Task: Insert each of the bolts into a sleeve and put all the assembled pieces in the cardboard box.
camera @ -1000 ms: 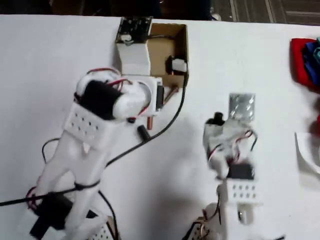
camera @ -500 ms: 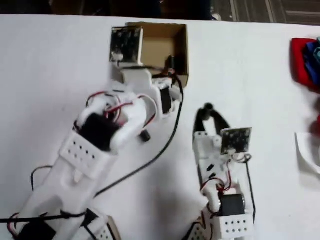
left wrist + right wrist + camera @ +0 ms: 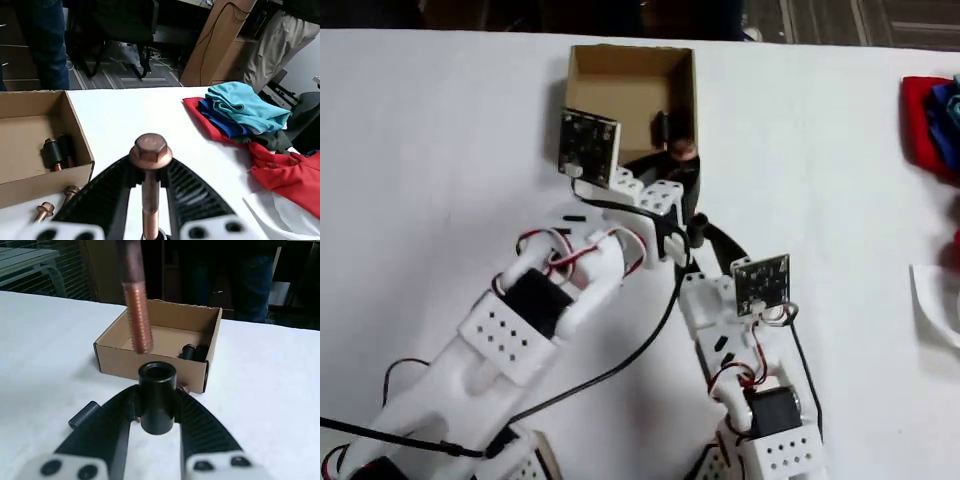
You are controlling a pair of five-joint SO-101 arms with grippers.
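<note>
**Copper bolt** [image 3: 151, 149]: hex head, smooth shank, threaded lower end. Clamped in the left gripper [image 3: 150, 172]; long axis near vertical, slightly tilted.

**Black sleeve** [image 3: 156, 390]: smooth matte cylinder, bore upward. Clenched upright in the right gripper [image 3: 156, 405].

**Key relation:** the threaded tip hangs just above the sleeve's mouth, a little off its axis, not entered. Judged need: centre the tip, then lower it.

**Cardboard box** [image 3: 150, 362]: beyond both claws, open-topped, with dark assembled pieces [image 3: 195, 351] inside.
</note>
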